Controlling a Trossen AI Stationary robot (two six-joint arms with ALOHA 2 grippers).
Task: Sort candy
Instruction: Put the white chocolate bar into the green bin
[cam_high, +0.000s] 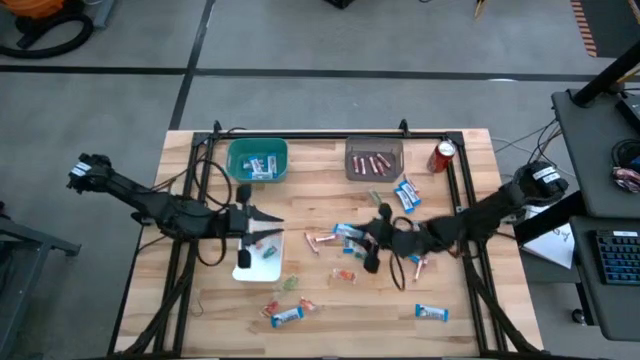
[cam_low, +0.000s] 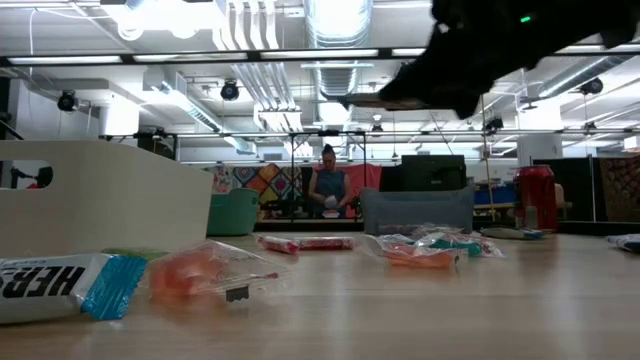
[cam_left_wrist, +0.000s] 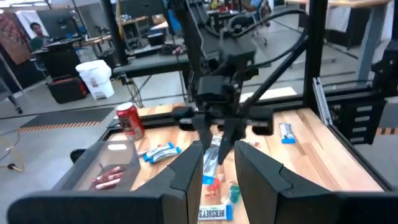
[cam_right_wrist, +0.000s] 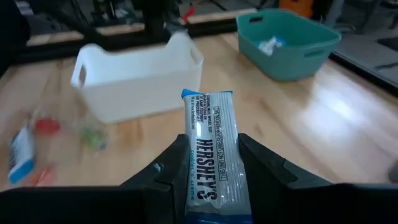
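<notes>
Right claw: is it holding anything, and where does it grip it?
Yes. The right gripper is shut on a blue-and-white Hershey's bar, pinching its lower end so the rest sticks out forward. The left gripper holds nothing visible.

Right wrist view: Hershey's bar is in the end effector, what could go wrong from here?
1. The silver-and-blue wrapped Hershey's bar sticks far out of the right end effector; it may slip or swing.
2. The left end effector hovers over the white plastic bin, so the arms may collide there.
</notes>
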